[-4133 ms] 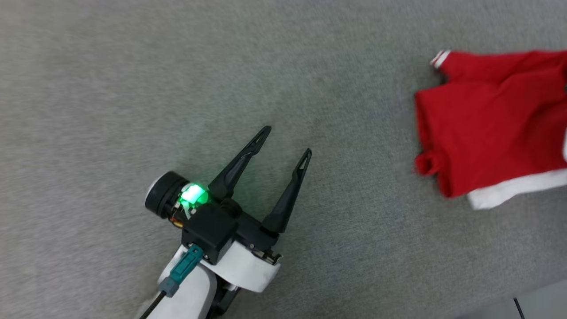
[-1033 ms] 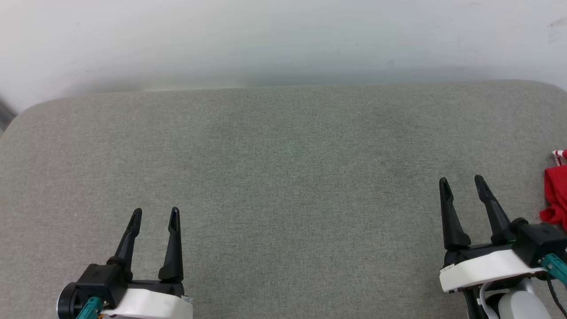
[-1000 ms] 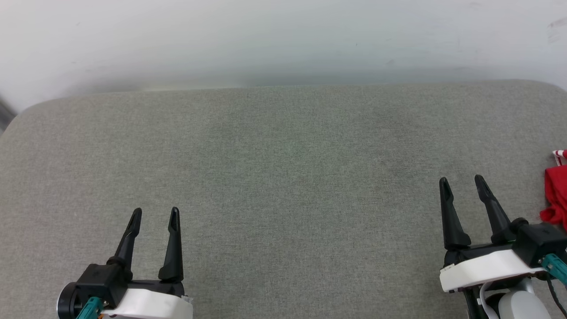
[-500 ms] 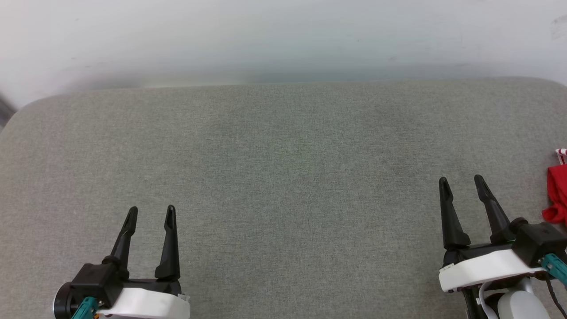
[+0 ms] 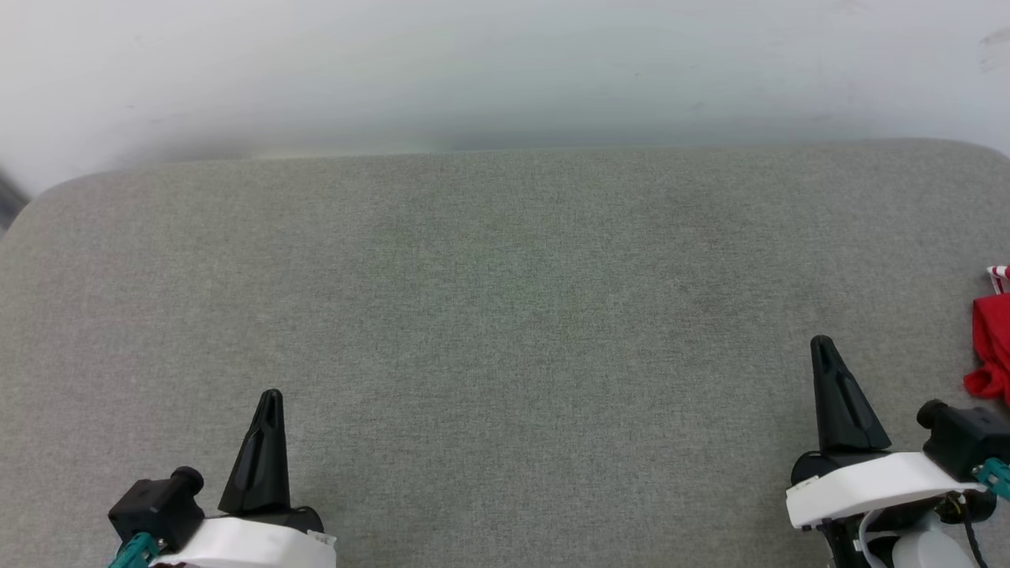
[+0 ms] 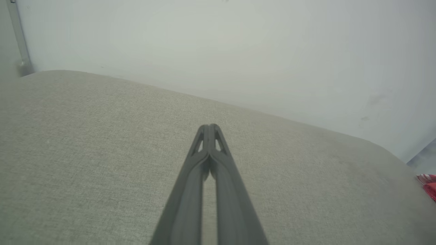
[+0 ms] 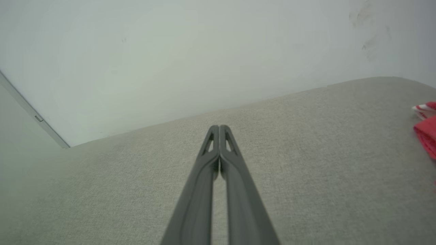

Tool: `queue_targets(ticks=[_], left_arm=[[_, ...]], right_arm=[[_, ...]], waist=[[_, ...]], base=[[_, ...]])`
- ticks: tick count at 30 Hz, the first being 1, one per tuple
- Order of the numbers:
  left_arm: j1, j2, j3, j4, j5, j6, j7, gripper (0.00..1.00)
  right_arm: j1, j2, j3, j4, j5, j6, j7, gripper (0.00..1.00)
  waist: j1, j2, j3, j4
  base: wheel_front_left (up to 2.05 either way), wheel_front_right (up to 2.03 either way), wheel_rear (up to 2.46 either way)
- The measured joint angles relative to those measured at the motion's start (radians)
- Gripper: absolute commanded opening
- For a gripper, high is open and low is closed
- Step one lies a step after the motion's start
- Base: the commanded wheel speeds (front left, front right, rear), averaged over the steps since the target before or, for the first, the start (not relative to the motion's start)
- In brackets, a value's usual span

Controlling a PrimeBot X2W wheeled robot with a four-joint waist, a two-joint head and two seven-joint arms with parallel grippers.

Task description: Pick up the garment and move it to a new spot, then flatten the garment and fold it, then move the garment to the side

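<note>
Our left pincer (image 5: pixel 271 396) is clenched on nothing at the lower left of the head view, its fingertips pressed together over the grey cloth-covered surface (image 5: pixel 505 315). Our right pincer (image 5: pixel 823 345) is likewise clenched and empty at the lower right. Out past the right pincer we see the garment (image 5: pixel 993 339), a red bunch with red-and-white striped trim at its top, lying on the surface apart from both pincers and cut off by the picture's edge; a pale wall (image 5: pixel 505 63) rises behind.
</note>
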Motion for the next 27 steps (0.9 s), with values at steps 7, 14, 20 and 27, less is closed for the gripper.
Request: queue_targets(ticks=[7,14,20,27], left_arm=[[-0.011,0.006,-0.003,0.026,-0.133,0.0,0.026,0.0],[-0.03,0.012,-0.005,0.05,-0.255,0.0,0.048,0.0],[-0.038,0.017,-0.006,0.07,-0.351,0.0,0.07,0.0],[-0.053,0.024,-0.006,0.085,-0.455,0.0,0.089,0.0]], right_arm=[[0.0,0.0,-0.006,0.008,0.128,0.0,0.028,0.0],[-0.001,-0.001,-0.013,0.016,0.247,0.0,0.053,0.0],[-0.001,-0.001,-0.019,0.022,0.34,0.0,0.073,0.0],[-0.002,-0.001,-0.027,0.027,0.44,0.0,0.098,0.0]], waist=[[0.0,0.0,-0.006,-0.001],[0.0001,0.0,-0.011,-0.002],[0.0,0.0,-0.016,-0.003],[0.0,0.0,-0.022,-0.005]], base=[[0.0,0.0,0.0],[0.0,0.0,0.0],[0.0,0.0,0.0],[0.0,0.0,0.0]])
